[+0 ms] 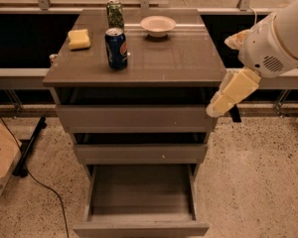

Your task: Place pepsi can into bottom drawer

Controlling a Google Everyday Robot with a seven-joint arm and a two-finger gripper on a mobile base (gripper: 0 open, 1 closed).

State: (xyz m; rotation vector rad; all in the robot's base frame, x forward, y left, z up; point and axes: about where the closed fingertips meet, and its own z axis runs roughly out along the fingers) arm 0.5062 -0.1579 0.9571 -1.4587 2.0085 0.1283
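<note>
The dark blue pepsi can (116, 48) stands on the grey-brown counter (184, 63); the flat-fronted bottom drawer (140, 195) is open. The cream claw (227, 99) hangs at the right, apparently empty; I cannot tell its spread.

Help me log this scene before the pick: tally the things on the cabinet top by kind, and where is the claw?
Cans: 2 (pepsi can, green can)
Bowls: 1 (white bowl)
Sponges: 1 (yellow sponge)
Total: 4
The claw hangs off the right edge of the cabinet, below its top, touching none of them.

Upright pepsi can (116, 48) atop cabinet (179, 58) — tool (219, 104) at cabinet's right edge — bottom drawer (139, 228) open.
</note>
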